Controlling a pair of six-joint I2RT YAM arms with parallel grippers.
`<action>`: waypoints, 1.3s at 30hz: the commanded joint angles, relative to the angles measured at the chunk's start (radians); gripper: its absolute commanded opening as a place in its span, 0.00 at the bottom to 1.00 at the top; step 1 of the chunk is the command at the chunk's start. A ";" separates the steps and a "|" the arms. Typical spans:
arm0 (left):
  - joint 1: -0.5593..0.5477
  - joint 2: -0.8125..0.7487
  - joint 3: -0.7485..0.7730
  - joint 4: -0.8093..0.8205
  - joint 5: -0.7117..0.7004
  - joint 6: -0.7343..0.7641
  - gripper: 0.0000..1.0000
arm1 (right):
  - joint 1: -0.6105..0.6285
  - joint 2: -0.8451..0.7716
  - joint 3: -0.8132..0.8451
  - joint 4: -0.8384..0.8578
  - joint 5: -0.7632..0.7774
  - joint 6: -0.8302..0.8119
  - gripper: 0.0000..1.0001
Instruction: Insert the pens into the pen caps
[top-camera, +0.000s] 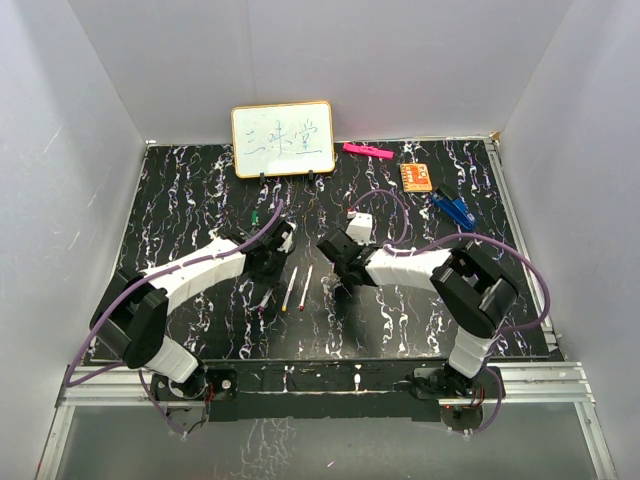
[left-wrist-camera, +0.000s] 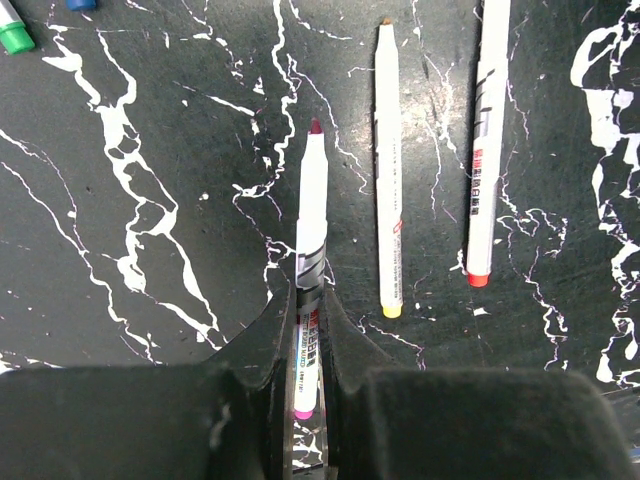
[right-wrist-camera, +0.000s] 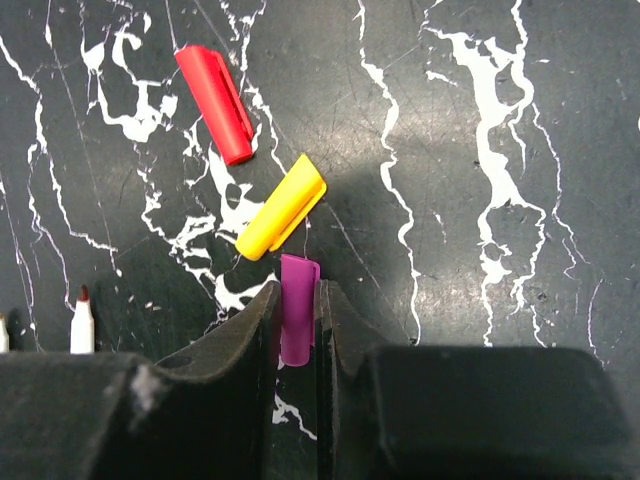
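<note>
Both arms hold a part: the left gripper (left-wrist-camera: 310, 300) is clamped on the purple-tipped pen (left-wrist-camera: 311, 220), and the right gripper (right-wrist-camera: 298, 310) is pinched on the purple cap (right-wrist-camera: 297, 285).
The yellow cap (right-wrist-camera: 282, 208) lies just beyond the purple cap's end, with the red cap (right-wrist-camera: 215, 103) farther out. The yellow-ended pen (left-wrist-camera: 389, 170) and the red-ended pen (left-wrist-camera: 486, 140) lie loose beside the held pen on the table (top-camera: 180, 200).

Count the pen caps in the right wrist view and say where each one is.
3. The purple cap is pinched in the right gripper; the yellow cap lies just beyond it, and the red cap farther out, apart. More may lie outside this view.
</note>
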 joint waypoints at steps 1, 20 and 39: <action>-0.001 -0.046 0.021 0.020 0.031 0.012 0.00 | 0.009 -0.037 -0.026 -0.070 -0.096 -0.055 0.00; -0.001 -0.207 -0.130 0.499 0.322 -0.057 0.00 | -0.029 -0.536 -0.233 0.589 -0.050 -0.342 0.00; -0.040 -0.257 -0.339 1.168 0.546 -0.243 0.00 | -0.041 -0.600 -0.483 1.269 -0.248 -0.365 0.00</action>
